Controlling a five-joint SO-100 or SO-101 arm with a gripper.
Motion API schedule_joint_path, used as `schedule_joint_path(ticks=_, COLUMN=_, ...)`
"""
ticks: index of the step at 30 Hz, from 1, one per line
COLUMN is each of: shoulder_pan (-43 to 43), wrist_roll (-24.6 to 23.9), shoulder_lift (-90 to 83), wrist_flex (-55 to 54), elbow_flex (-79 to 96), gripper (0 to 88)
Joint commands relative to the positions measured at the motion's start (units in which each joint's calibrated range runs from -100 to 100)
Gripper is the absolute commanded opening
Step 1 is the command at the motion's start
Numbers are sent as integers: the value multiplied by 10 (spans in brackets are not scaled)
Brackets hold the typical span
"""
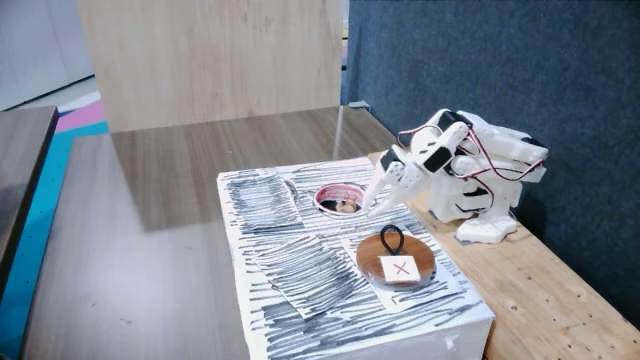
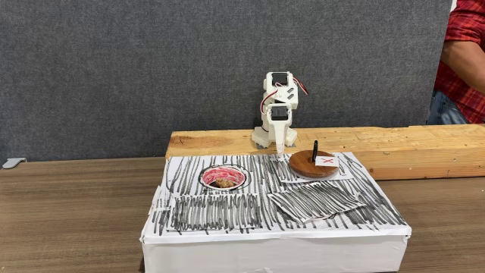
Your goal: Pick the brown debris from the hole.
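A dark brown wood-grain worktop [image 2: 68,220] carries a white box covered in black scribbled lines [image 2: 273,208], and behind the box lies a long pale wooden plank [image 2: 409,148] on which the white arm's base stands. A grey felt partition [image 2: 151,68] closes off the back of the room in one fixed view; a light wooden panel [image 1: 210,60] stands beyond the worktop in the other. At the right edge of a fixed view, a person's arm in a red plaid sleeve [image 2: 464,34] shows (nothing more of them can be made out).

The white two-finger pincer [image 1: 372,200] reaches down toward the top of the box, its tips just beside the right rim of the round hole with the pinkish-red rim [image 1: 325,190]. It looks narrow, but whether it is clenched or slightly parted I cannot tell, and nothing is seen held in it.

The small tan, irregular lump of brown debris [image 1: 345,206] lies inside the hole, against the dark interior; it shows in both fixed views. Near the hole, on the box top, rests a round brown wooden disc with a black loop and a red X label [image 1: 397,262].
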Motion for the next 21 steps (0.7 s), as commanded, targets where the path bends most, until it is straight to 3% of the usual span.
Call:
schedule_joint_path(ticks=1, shoulder_pan=3, wrist_roll=26, shoulder_lift=-3, wrist_flex=-4, elbow_flex=-3, gripper=202)
schedule_joint_path(ticks=5, shoulder_pan=2, wrist_roll=26, shoulder_lift=-3, wrist_flex=-6, elbow_flex=-3, gripper=41)
schedule_joint_path(ticks=7, shoulder_pan=3, wrist_roll=25, shoulder_lift=-3, wrist_flex=-6, elbow_flex=-3, gripper=5)
schedule_joint_path(ticks=14, shoulder_pan=3, wrist_roll=27, shoulder_lift=-3, wrist_flex=-7, elbow_flex=-5, gripper=77)
schedule_joint_path(ticks=21, shoulder_pan=-2, wrist_roll=28, shoulder_lift=-3, wrist_flex=-7, elbow_flex=-6, gripper=241)
